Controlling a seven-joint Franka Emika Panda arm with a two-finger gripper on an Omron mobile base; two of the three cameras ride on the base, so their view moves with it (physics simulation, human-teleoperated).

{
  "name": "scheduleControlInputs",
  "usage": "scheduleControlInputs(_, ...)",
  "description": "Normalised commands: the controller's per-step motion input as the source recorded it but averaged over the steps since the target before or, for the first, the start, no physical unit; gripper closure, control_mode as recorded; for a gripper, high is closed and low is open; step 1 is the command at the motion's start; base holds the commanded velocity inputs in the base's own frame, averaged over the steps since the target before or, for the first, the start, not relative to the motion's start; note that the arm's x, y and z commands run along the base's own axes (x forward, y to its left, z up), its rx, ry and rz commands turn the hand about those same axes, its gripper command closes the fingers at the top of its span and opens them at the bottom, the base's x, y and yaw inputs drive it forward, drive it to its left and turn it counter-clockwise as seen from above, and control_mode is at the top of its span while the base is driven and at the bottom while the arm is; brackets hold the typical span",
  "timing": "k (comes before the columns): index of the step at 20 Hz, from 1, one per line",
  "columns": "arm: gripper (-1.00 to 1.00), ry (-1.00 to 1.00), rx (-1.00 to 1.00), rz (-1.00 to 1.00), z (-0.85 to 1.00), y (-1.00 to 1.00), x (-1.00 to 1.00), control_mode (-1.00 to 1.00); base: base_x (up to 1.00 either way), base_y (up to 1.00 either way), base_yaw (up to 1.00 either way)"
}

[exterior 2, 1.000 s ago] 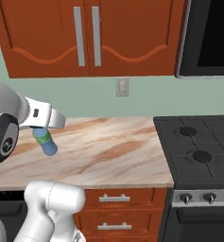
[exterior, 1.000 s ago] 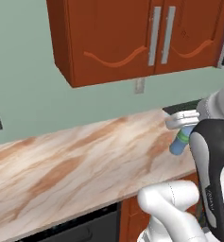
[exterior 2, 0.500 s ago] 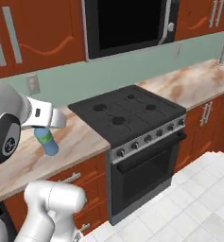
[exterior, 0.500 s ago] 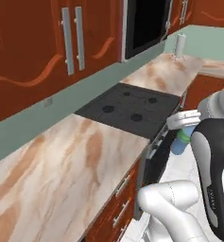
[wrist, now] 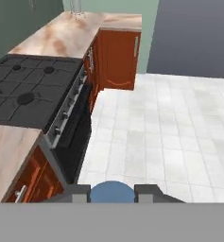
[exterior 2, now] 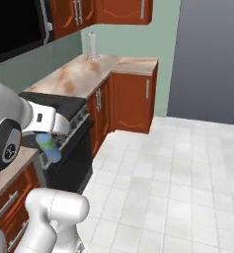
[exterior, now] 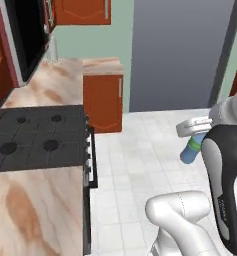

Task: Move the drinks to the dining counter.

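Base has swung away from the marble tabletop; view now faces white tiled floor (exterior 2: 177,168) and black stove (exterior: 30,137). Claw (wrist: 112,193) still clamps small blue plastic bottle (exterior: 191,150), carried mid-air. Transit underway.

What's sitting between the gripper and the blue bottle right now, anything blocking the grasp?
Nothing visible. The gripper is shut on the blue bottle, carried over open white floor beside the stove.
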Motion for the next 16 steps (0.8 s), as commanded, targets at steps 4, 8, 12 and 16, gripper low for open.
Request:
scheduleControlInputs(4,1.0,0.0,0.0,0.0,0.0,0.0,0.0,1.0,0.0,-0.14,-0.95)
scheduleControlInputs(8,1.0,0.0,0.0,0.0,0.0,0.0,0.0,1.0,0.0,-0.73,-0.81)
scheduleControlInputs(12,1.0,0.0,0.0,0.0,0.0,0.0,0.0,1.0,0.02,-1.0,-0.65)
scheduleControlInputs(16,1.0,0.0,0.0,0.0,0.0,0.0,0.0,1.0,0.08,-1.0,-0.5)
